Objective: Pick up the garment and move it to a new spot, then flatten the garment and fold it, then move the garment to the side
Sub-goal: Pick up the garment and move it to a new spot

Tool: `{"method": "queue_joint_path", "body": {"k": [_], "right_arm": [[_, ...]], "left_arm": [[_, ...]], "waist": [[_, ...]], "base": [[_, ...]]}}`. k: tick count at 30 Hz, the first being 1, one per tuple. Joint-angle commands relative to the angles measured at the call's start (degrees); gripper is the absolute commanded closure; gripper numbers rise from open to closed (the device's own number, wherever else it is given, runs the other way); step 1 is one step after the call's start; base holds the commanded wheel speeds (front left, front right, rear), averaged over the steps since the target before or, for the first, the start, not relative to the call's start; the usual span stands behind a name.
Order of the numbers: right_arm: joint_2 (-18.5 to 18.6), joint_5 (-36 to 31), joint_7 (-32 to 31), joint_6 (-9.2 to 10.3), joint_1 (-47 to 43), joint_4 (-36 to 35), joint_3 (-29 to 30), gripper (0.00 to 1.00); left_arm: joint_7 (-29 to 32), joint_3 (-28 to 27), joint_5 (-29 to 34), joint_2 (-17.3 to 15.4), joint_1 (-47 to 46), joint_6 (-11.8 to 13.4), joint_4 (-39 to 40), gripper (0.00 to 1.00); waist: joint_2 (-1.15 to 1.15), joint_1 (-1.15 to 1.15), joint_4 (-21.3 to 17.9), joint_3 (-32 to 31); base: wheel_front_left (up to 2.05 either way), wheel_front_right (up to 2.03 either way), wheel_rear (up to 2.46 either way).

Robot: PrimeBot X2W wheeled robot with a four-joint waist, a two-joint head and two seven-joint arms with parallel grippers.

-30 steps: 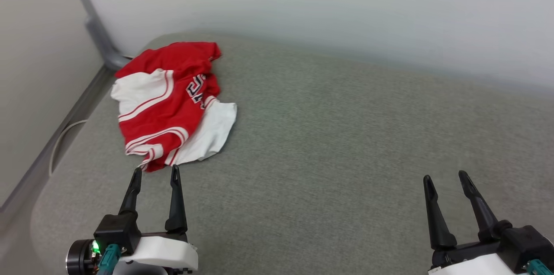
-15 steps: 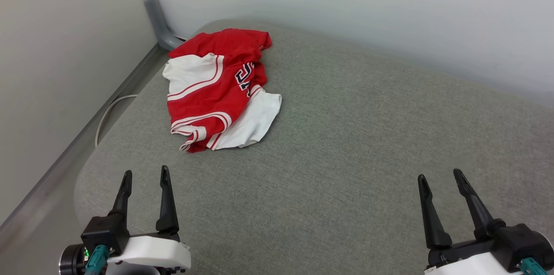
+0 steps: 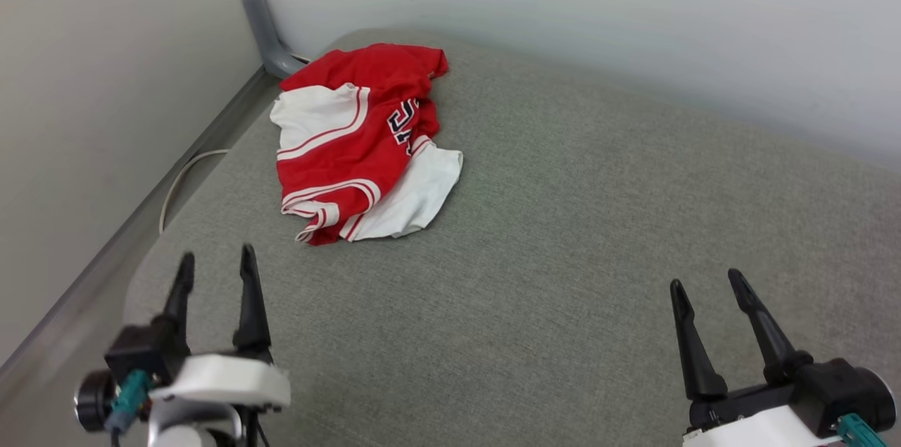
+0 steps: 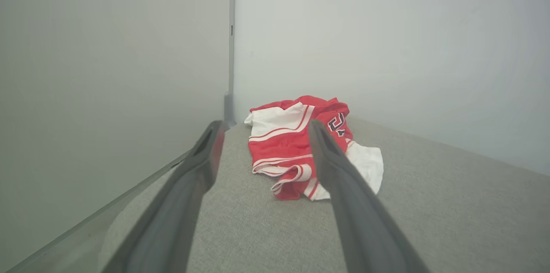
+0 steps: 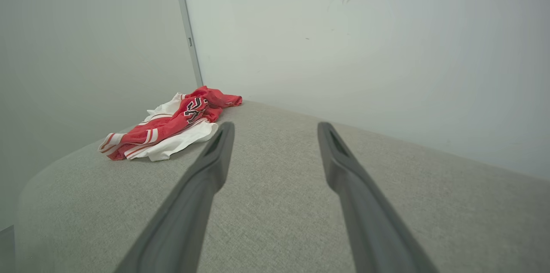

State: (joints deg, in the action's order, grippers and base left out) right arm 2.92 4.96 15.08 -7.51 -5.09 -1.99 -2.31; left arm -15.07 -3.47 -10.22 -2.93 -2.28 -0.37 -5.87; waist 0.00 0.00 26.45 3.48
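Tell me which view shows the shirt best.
Head view: the shirt is seen from above, whole outline and some lettering visible. The left wrist view shows it low and foreshortened; the right wrist view shows it small, side-on, off to the left.

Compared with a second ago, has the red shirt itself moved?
No. The garment still lies with its far left edge just beside the foot of the grey post in the corner. The whole head view has shifted, so the camera moved.

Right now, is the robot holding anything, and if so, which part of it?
Nothing is held. The left gripper and right gripper are both open and empty, well short of the crumpled garment lying on the grey cushion.
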Motion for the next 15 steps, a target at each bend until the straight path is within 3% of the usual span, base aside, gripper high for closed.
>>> {"method": "queue_joint_path", "body": {"k": [1, 9, 15], "right_arm": [[-0.07, -0.50, 0.14, 0.04, 1.13, -0.47, -0.02, 0.00], [-0.07, -4.11, 0.14, 0.04, 4.89, -2.99, -0.71, 0.00], [-0.07, -6.50, 0.14, 0.04, 7.35, -5.52, -1.12, 0.00]], "left_arm": [[-0.16, -0.98, 0.67, -0.15, -2.55, -0.91, -0.22, 0.00], [-0.16, -6.56, 1.24, -4.17, -17.20, -5.13, -2.90, 0.00], [-0.16, -7.10, -0.64, -9.62, -28.16, -6.67, -8.06, 0.00]], "waist": [[0.00, 0.00, -0.97, 1.13], [0.00, 0.00, -6.38, 7.37], [0.00, 0.00, -10.12, 12.19]], "base": [[0.00, 0.00, 0.00], [0.00, 0.00, 0.00], [0.00, 0.00, 0.00]]}}
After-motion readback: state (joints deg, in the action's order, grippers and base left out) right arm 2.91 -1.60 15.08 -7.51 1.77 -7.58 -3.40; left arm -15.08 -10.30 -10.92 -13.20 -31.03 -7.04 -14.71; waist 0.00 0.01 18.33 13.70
